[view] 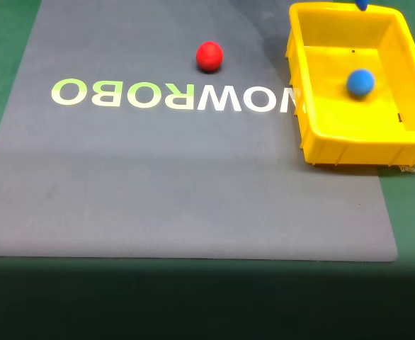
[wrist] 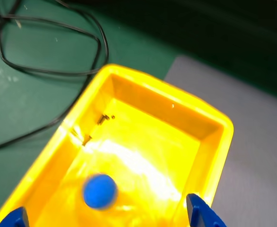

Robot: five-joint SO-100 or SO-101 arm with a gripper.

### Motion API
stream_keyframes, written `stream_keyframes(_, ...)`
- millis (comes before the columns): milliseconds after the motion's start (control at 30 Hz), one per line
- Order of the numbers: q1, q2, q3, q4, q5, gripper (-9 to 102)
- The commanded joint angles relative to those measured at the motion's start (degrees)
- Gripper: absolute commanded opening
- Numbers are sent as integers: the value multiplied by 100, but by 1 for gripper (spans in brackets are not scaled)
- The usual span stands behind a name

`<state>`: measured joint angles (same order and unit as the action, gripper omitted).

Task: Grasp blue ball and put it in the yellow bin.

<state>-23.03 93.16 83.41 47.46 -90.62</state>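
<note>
**Blue ball lies in the yellow bin, straight below the spread tool**

Fixed view: the blue ball (view: 360, 83) sits on the floor of the yellow bin (view: 335, 145), toward the middle, apart from every wall. The red ball (view: 209, 56) rests on the grey mat (view: 193, 184), well apart from the bin on the picture's left. A blue tip of the tool (view: 362, 4) shows at the top edge, over the bin's far rim.

Wrist view: the tool (wrist: 109, 218) looks down into the bin (wrist: 214, 156); its two blue fingertips (wrist: 202, 215) stand wide apart at the bottom edge, released and holding nothing. The ball (wrist: 99, 190) lies between and just above them in the picture, touching neither. Black cables (wrist: 48, 71) trail over the green tabletop (wrist: 30, 109) beyond the bin. Judged from this, the placing looks done, and what remains is for the tool to lift clear
</note>
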Motion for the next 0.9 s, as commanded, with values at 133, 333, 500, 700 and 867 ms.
stream_keyframes(133,475,1257,940,-88,-193,37)
stream_keyframes(333,949,2979,2988,-237,-281,22)
stream_keyframes(500,1556,4412,4605,-308,-422,5)
stream_keyframes(700,2197,6038,6398,-308,-712,0)
stream_keyframes(867,2391,7242,7646,-123,-694,0)
